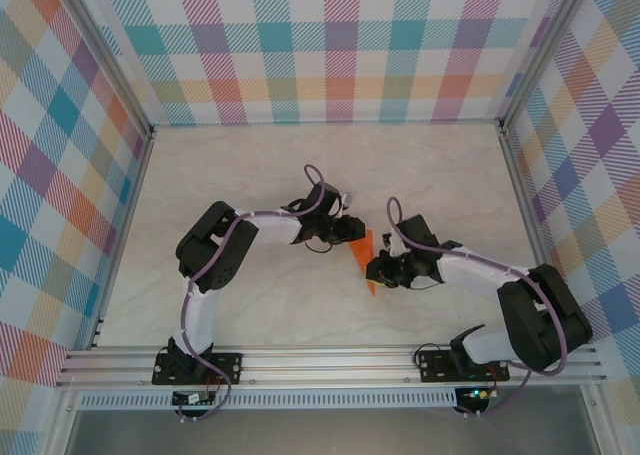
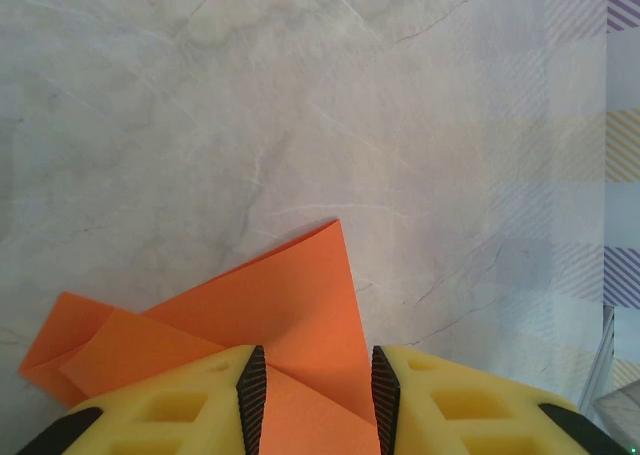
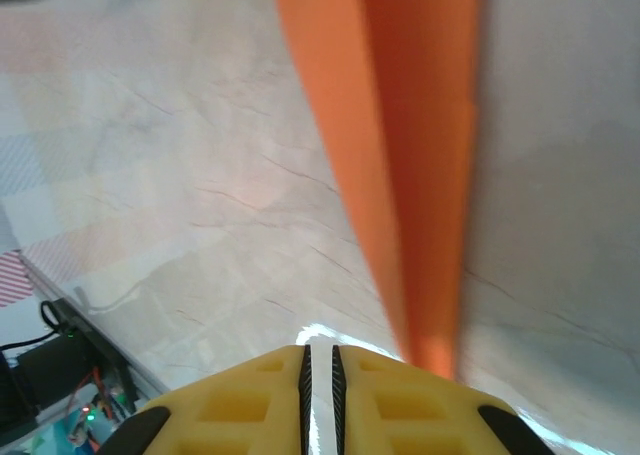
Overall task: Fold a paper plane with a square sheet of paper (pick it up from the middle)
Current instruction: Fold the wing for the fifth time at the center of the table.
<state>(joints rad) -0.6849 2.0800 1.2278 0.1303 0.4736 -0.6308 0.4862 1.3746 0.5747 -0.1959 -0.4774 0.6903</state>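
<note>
The orange paper (image 1: 366, 260) is a creased, pointed wedge on the marble table between the two grippers. In the left wrist view the paper (image 2: 280, 295) lies flat with overlapping folded flaps. My left gripper (image 2: 317, 360) stands open right above it, one pad on each side of a crease; from the top it (image 1: 345, 233) sits at the wedge's far end. My right gripper (image 1: 378, 267) is at the wedge's near right side. Its jaws (image 3: 319, 353) are shut with only a thin bare slit between them. The paper (image 3: 410, 155) runs as a blurred strip beside its right finger.
Plaid walls (image 1: 330, 45) enclose the table on three sides. An aluminium rail (image 1: 330, 360) with both arm bases runs along the near edge. Bare marble table (image 1: 250, 165) spreads to the left and back of the paper.
</note>
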